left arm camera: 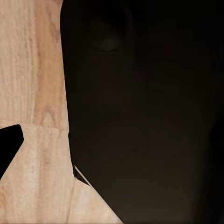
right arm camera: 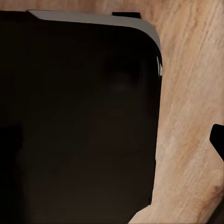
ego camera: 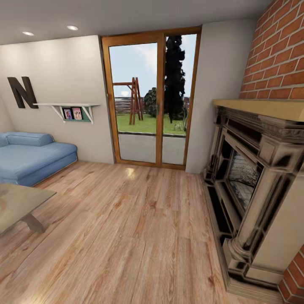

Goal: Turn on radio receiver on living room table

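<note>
Head view of the living room: plank floor [ego camera: 126, 228], blue sofa [ego camera: 29, 154] at left, glazed door [ego camera: 150, 99] ahead, brick fireplace [ego camera: 257, 177] at right. One corner of the coffee table [ego camera: 19, 202] enters at the lower left edge; its visible part carries no radio, so the radio's place cannot be told from here. It is presumably on the part of the coffee table beyond the frame.

Progress, as a judgement: the task is at the approach stage. The robot has reached the room but does not face the coffee table; turning toward it, finding the radio and pressing its switch all remain.

Arm pose: both wrist views look down on a dark body panel [left arm camera: 149, 116] [right arm camera: 79, 121] with floor beside it, which suggests the arms hang tucked close to the robot's body. A dark tip [left arm camera: 9, 144] at a frame edge may be part of an end effector, but whether either end effector is spread or pressed together cannot be told.
</note>
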Tool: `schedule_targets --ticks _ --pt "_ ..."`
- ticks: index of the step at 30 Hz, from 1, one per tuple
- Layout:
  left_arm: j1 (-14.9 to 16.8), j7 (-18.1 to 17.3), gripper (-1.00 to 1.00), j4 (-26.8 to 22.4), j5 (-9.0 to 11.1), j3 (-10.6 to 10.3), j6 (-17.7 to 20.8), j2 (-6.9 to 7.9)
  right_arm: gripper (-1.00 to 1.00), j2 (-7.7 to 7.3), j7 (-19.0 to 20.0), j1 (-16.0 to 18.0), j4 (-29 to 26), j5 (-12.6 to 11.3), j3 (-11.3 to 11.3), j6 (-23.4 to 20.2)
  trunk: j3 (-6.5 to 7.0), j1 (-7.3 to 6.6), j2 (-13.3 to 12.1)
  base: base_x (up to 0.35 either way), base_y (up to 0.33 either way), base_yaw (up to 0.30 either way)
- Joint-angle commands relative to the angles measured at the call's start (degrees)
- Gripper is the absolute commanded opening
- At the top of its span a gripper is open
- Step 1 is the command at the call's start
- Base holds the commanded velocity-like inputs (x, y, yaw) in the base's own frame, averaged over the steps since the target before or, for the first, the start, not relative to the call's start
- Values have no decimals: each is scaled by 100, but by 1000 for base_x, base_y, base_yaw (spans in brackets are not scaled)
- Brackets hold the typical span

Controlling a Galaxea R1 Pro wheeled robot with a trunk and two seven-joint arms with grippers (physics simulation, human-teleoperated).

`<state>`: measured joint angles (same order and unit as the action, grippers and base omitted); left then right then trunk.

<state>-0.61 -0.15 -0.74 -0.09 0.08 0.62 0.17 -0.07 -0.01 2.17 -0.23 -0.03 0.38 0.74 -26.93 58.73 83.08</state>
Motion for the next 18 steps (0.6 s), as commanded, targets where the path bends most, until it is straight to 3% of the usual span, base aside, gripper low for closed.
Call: schedule_targets --ticks 1,7,18 --pt "0 7 100 -5 -5 0 0 0 100 3 7 1 2 6 7 2 0 0 0 0 0 0" --pt "0 14 100 -131 -4 -5 1 141 100 -18 10 7 -1 40 62 4 0 0 0 0 0 0" --pt "0 -11 100 -224 52 30 0 495 100 -30 -34 12 -251 392 72 -1 0 0 0 0 0 0"
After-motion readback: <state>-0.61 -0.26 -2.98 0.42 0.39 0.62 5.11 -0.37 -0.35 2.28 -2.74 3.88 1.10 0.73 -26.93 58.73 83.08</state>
